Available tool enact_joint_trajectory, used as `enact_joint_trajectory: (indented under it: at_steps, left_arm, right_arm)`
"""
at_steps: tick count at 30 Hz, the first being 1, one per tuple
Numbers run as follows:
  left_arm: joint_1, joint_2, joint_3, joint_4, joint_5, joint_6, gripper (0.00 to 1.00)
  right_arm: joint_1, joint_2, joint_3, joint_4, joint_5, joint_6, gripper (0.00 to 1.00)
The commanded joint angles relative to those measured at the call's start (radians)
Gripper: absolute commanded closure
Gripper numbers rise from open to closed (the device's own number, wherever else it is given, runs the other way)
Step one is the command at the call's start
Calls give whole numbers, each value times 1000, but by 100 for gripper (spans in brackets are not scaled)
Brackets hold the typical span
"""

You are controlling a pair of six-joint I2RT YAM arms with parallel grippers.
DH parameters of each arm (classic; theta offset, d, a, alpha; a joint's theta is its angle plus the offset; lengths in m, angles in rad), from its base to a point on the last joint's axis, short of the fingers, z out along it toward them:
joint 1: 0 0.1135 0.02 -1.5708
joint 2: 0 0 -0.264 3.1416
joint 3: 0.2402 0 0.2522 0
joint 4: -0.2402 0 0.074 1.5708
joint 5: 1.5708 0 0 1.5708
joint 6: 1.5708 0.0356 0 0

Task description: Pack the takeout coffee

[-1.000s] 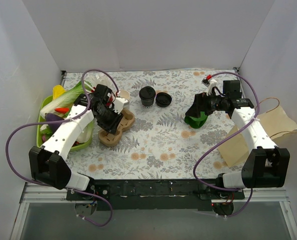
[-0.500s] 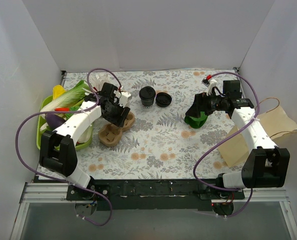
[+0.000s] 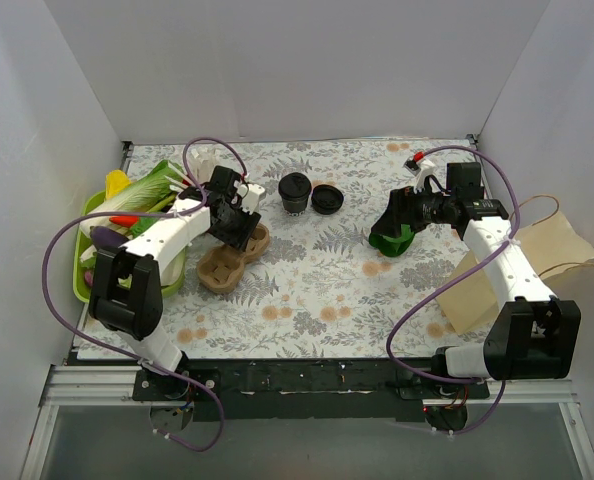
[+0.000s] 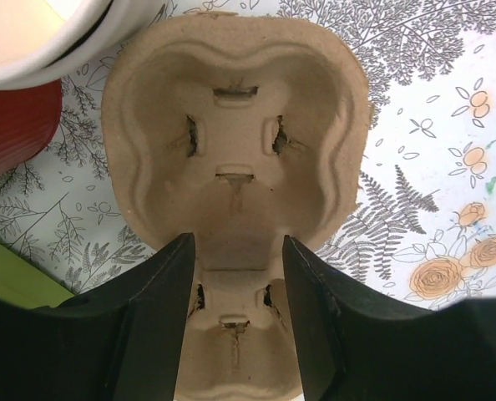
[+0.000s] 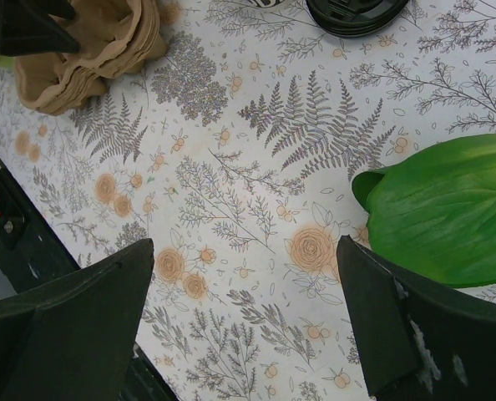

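Two end effectors, both released: the left end effector [image 4: 237,246] hangs parted over the pulp carrier [image 4: 231,125], seemingly gripping nothing; the right end effector [image 5: 240,251] gapes wide. The takeout coffee [image 3: 295,191] stands upright on the desk [image 3: 307,290], just beyond and right of the left, the nearer arm.

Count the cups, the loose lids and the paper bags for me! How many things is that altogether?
Cups: 3 (cup with a black lid, cream cup, red cup)
Loose lid: 1
Paper bag: 1
Total: 5
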Motion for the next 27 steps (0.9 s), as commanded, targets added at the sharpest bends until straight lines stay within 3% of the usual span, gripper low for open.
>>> enact_joint_trajectory:
  at_steps: [1,12,16,24,27]
  left_arm:
    - [0,13,41,27,-27,0,55]
    - [-1,37,39,10,-29,-14,62]
    - [0,30,54,1,-18,-24,70]
    - [2,-24,42,-27,-23,-32,97]
    - [3,-62,63,-50,-20,-35,100]
  right_arm:
    - [-5,-16,5,20,-4,5,2]
    - [-5,-20,-4,23,2,2,2]
    - [-5,-20,-3,25,1,2,2]
    - [-5,-10,-3,29,1,7,2]
    - [-3,-9,3,28,2,8,2]
